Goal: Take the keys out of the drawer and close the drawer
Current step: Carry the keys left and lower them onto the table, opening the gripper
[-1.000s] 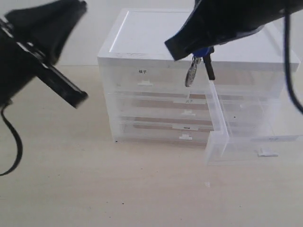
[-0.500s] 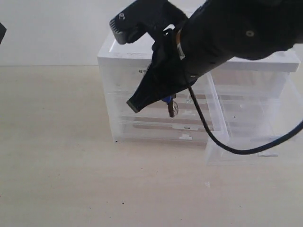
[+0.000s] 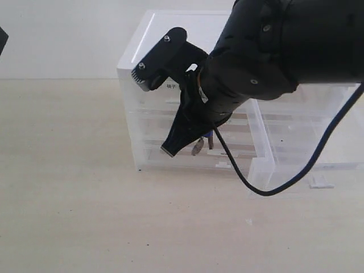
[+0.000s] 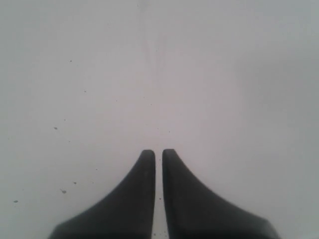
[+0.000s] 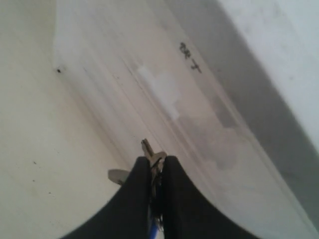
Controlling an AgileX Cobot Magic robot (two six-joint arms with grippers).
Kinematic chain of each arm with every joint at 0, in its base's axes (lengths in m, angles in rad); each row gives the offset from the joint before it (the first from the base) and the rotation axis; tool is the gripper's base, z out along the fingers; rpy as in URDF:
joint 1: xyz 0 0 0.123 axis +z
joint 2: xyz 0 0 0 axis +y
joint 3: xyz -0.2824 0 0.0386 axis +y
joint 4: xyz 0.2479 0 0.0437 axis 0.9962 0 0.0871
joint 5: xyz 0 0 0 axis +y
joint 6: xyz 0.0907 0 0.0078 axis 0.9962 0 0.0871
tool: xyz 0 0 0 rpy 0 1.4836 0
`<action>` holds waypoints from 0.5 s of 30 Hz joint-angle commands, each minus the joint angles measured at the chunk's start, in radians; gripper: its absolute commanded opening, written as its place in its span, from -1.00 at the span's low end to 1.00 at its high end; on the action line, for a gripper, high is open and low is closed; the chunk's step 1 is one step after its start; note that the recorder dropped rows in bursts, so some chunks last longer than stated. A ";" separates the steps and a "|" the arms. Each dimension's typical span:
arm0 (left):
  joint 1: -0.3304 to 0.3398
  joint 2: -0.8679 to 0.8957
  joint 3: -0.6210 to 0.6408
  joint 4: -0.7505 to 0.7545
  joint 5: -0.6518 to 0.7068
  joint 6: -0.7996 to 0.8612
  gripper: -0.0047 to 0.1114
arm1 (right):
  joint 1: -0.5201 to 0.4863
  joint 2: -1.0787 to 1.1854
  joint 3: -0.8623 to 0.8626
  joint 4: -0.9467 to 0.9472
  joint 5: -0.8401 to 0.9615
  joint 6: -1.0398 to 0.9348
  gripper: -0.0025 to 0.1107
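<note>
While the right gripper (image 5: pixel 156 167) pinches the keys (image 3: pixel 198 147) clear of the open drawer (image 3: pixel 318 173), setting them down likely comes next, then pushing it shut.

Exterior: near, front-on and slightly raised, looking across pale wooden bench (image 3: pixel 85 227) to translucent white plastic drawer cabinet (image 3: pixel 199 23). Left wrist: past black left claw (image 4: pixel 158 159) onto plain pale surface. Right wrist: past black right claw (image 5: pixel 157 167), hard against cabinet front; black-lettered label (image 5: pixel 190 57) shared with exterior.
</note>
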 commanded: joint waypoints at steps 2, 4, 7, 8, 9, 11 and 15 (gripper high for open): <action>-0.004 -0.005 0.006 -0.013 0.004 -0.008 -0.84 | 0.000 0.005 -0.006 -0.022 0.003 0.042 -0.96; -0.004 -0.005 0.006 -0.013 0.004 -0.008 -0.84 | 0.000 0.014 -0.006 -0.020 0.001 0.046 -0.96; -0.004 -0.005 0.006 -0.013 0.006 -0.008 -0.84 | 0.000 0.041 -0.003 -0.022 0.022 0.048 -0.96; -0.004 -0.005 0.006 -0.013 0.006 -0.008 -0.84 | 0.000 0.049 -0.003 -0.026 0.024 0.045 -0.96; -0.004 -0.005 0.006 -0.013 0.006 -0.008 -0.84 | 0.000 0.056 -0.003 -0.026 0.024 0.045 -0.96; -0.004 -0.005 0.006 -0.013 0.006 -0.008 -0.84 | 0.000 0.063 -0.003 -0.026 0.015 0.045 -0.96; -0.004 -0.005 0.006 -0.013 0.006 -0.008 -0.84 | 0.000 0.082 -0.003 -0.023 0.033 0.045 -0.96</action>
